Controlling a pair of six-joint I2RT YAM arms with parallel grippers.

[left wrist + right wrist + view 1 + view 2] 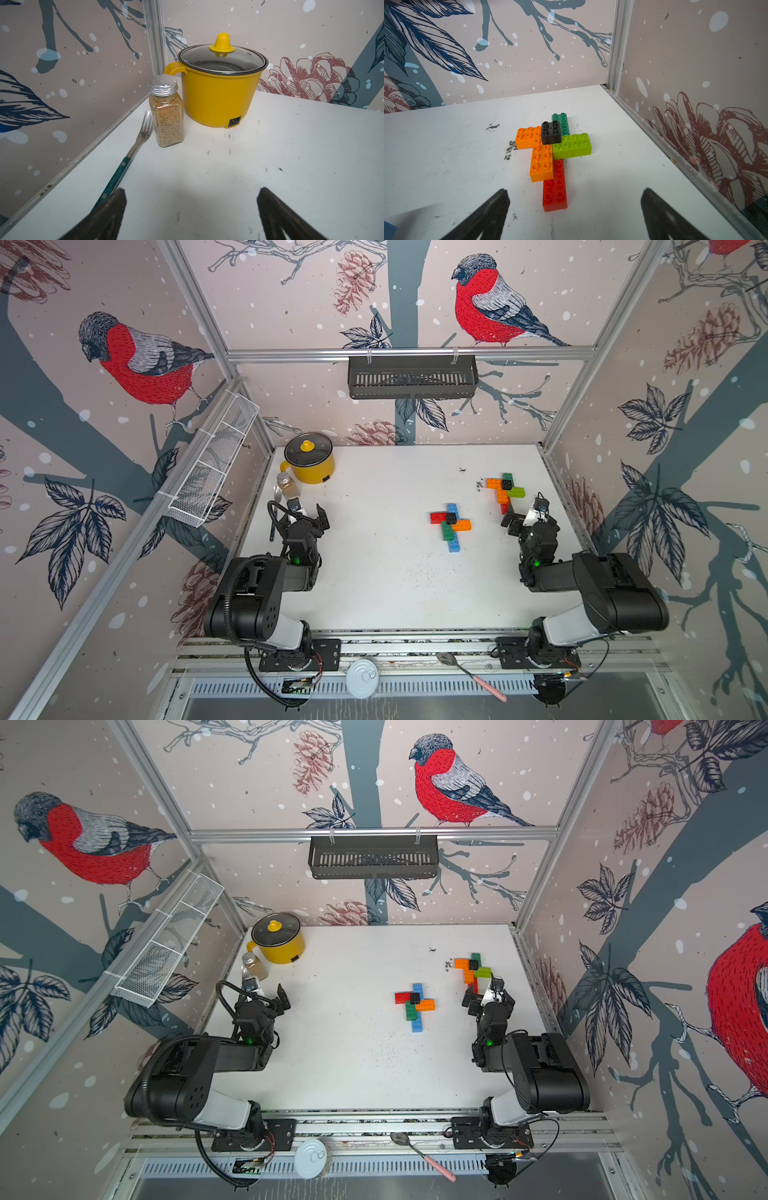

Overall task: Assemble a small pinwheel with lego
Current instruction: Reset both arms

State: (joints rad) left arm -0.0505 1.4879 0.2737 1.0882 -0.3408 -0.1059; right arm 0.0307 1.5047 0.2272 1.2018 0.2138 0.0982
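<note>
Two lego pinwheels lie on the white table (pixel 374 580). One (pixel 451 526) sits right of centre: blue, red, green and orange bricks around a black square. The other (pixel 504 489) is at the back right. In the right wrist view it shows two orange bricks (pixel 542 164), a lime brick (pixel 572 146), a dark green brick (pixel 560 122), a black square (pixel 550 133) on top and a red brick (pixel 554 191) underneath. My right gripper (pixel 574 194) stands open just short of the red brick, touching nothing. My left gripper (pixel 191 193) is open and empty at the far left (pixel 309 516).
A yellow lidded pot (pixel 309 458), a spice jar (pixel 167 112) and a fork (pixel 133 149) stand in the back left corner before the left gripper. A black basket (pixel 411 377) hangs on the back wall, a white wire basket (pixel 212 468) on the left. A spoon (pixel 469 674) and white lid (pixel 362 678) lie on the front rail.
</note>
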